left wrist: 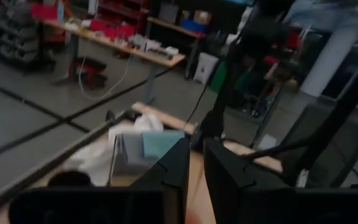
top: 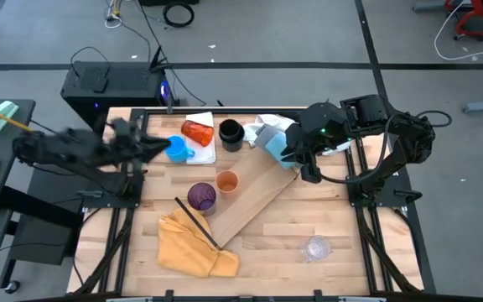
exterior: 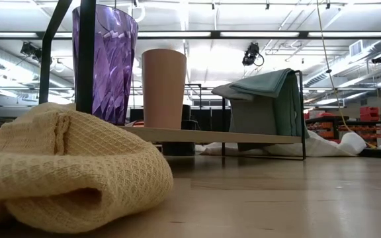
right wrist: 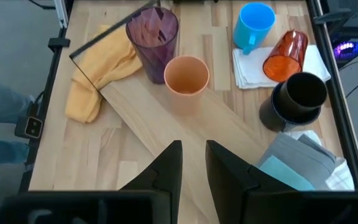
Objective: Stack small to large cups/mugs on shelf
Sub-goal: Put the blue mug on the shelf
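Shelf (top: 254,197) is lying flat and diagonal across the surface (top: 367,252), with the purple cup (top: 201,196) and small orange cup (top: 227,181) standing upright on its near-left end, side by side, close but apart. In the low view both are showing on the board edge; the purple one's rim is partly cut by a dark upright post in front.

Blue mug (top: 177,149) is standing at the edge of a white pad (top: 201,144), red-orange tumbler (top: 197,132) lying on its side on that pad. Black mug (top: 231,133) is sitting just beside the pad, upright.

Left pincer (top: 159,145) is moving well above the blue mug; arm is motion-blurred from above. Its wrist view is showing the fingers (left wrist: 225,171) standing narrowly apart with nothing between them, mug not in that view.

Right pincer (right wrist: 193,165) is hanging over the shelf's far end, fingers narrowly apart, holding nothing. From above it's mostly hidden under the arm's own body.

Yellow cloth (top: 193,243) is bunched at the shelf's near end, filling the low view's foreground and hiding the surface behind it. Grey-teal folded cloth (right wrist: 297,168) is lying near the black mug, partly cut off. Clear cup (top: 316,247) is sitting alone near the front right, hard to make out.
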